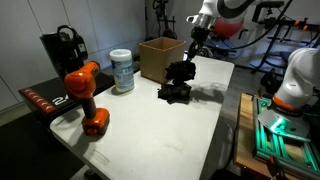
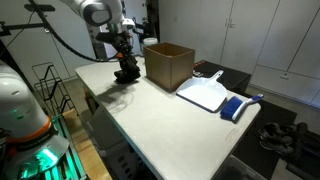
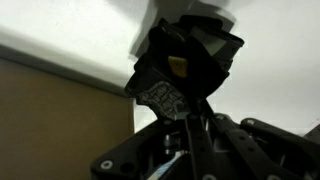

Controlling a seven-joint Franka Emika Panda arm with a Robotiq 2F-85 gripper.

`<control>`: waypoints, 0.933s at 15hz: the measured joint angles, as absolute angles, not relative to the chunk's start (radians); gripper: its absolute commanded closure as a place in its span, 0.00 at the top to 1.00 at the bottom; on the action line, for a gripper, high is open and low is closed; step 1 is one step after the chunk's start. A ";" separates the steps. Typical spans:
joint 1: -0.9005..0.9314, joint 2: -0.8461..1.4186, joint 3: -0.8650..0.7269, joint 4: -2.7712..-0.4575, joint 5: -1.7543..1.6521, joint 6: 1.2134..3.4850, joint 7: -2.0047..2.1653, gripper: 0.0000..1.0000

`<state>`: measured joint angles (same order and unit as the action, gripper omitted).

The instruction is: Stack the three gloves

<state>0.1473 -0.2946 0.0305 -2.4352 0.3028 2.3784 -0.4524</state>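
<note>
My gripper (image 1: 193,52) hangs over the white table, shut on a black glove (image 1: 181,72) that dangles from it. Below lies a pile of black gloves (image 1: 174,93) on the table; the held glove's lower end reaches it or nearly so. In an exterior view the gripper (image 2: 121,47) holds the glove (image 2: 124,60) above the pile (image 2: 127,76). In the wrist view the fingers (image 3: 185,125) pinch the black glove (image 3: 185,60), which has a grey patterned patch. I cannot tell how many gloves the pile holds.
A cardboard box (image 1: 160,56) stands just beside the gloves, also seen in an exterior view (image 2: 168,65). An orange drill (image 1: 85,95), a wipes canister (image 1: 122,70) and a black machine (image 1: 62,52) stand along one edge. A white dustpan (image 2: 207,94) and blue object (image 2: 235,107) lie further along.
</note>
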 measured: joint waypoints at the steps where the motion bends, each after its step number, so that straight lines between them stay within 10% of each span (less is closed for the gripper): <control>1: 0.151 -0.289 0.045 -2.424 0.281 2.378 -0.434 0.01; 14: 0.189 -0.002 0.092 -2.273 0.390 2.336 -0.466 0.01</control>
<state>0.1890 -0.0022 0.0920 -2.2730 0.3898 2.3360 -0.4660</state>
